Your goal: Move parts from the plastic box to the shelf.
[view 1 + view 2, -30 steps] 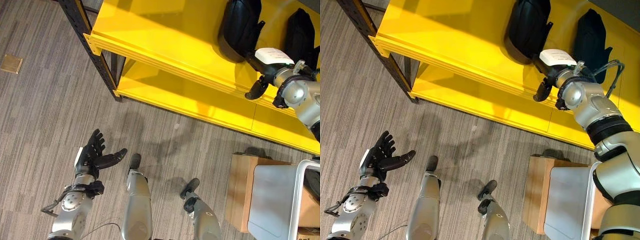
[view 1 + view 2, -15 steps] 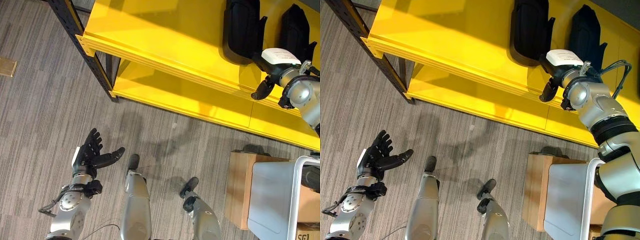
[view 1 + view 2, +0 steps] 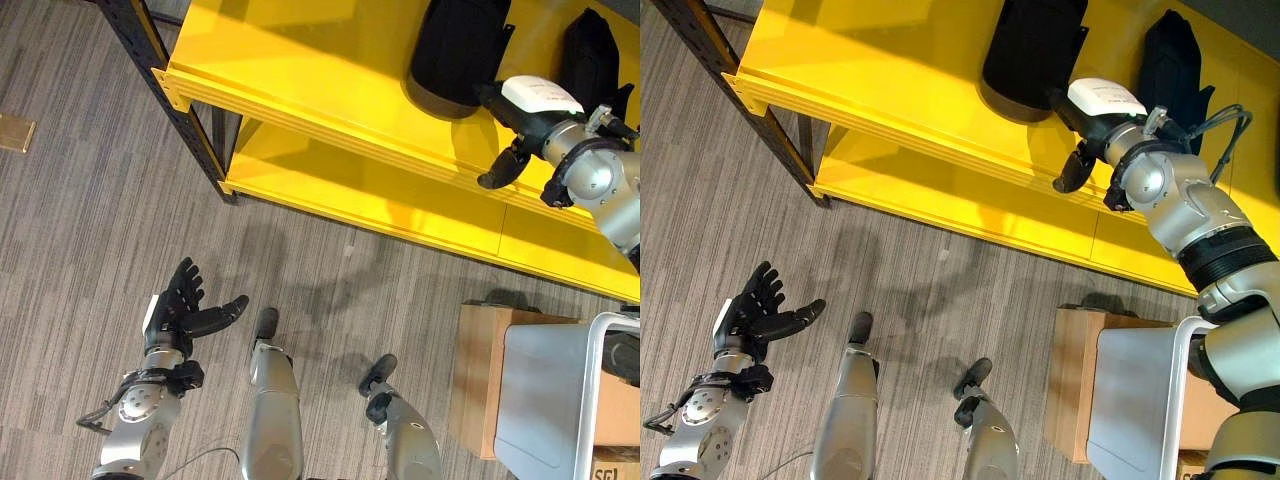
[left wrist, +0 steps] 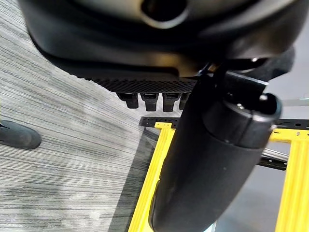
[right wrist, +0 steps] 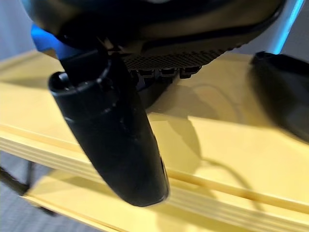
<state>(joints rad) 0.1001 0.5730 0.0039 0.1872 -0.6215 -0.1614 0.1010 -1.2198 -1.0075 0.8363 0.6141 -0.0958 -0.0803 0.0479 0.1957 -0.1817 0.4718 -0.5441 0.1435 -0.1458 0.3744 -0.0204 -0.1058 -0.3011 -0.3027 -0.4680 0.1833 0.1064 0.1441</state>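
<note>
In the left eye view, the right hand (image 3: 528, 105) is seen raised over the top deck of the yellow shelf (image 3: 300, 60), its fingers reaching against the lower edge of a black part (image 3: 455, 50) that lies on the deck. Whether those fingers are curled on the part or merely pressed to it cannot be told, since they are hidden behind the hand's white cover. A second black part (image 3: 590, 55) lies on the same deck, just beyond the hand. The left hand (image 3: 185, 310) is held low over the floor, fingers spread and empty, presumably kept clear as an idle hand.

In the right eye view, a grey plastic box (image 3: 1140, 400) is seen resting on a cardboard box (image 3: 1070, 380), well apart from both hands.

In the right wrist view, the thumb (image 5: 113, 135) is seen extended over the shelf edge, with nothing pinched beneath it; the fingertips (image 5: 164, 73) point toward the dark part past them.

In the left wrist view, the fingers are seen relaxed, nothing held.
</note>
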